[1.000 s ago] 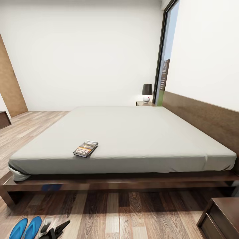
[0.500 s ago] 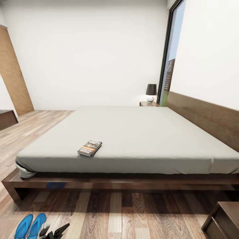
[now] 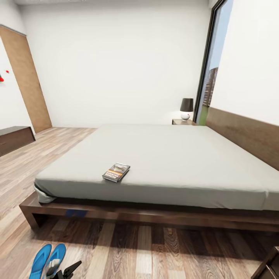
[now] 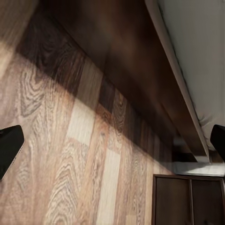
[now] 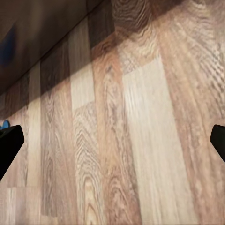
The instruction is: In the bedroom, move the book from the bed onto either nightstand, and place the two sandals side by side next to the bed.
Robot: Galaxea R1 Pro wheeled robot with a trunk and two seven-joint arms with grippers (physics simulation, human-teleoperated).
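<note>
The sandals (image 3: 48, 260) lie side by side on the wood floor (image 3: 147, 248) just off the near left corner of the bed (image 3: 162, 155), toes pointing toward the bed frame, long axes roughly parallel and leaning a little to the right as they run away from the camera. That half of the job looks done, so the step in hand is most likely the book (image 3: 116, 172). It lies flat on the grey mattress close to the near edge, left of the middle, its long axis running from near-left to far-right, with the title end toward the robot. One nightstand (image 3: 183, 121) with a lamp (image 3: 186, 109) stands at the far side beside the headboard, well away from the book. The left gripper (image 4: 112, 140) is spread wide and holds nothing, its dark fingertips at the picture's two sides over bare planks below the bed frame; the right gripper (image 5: 112, 140) is likewise open and empty over the floor. Next, I judge, the robot must roll closer to the bed, raise an arm over the mattress edge and pinch the thin book across its short side.
</note>
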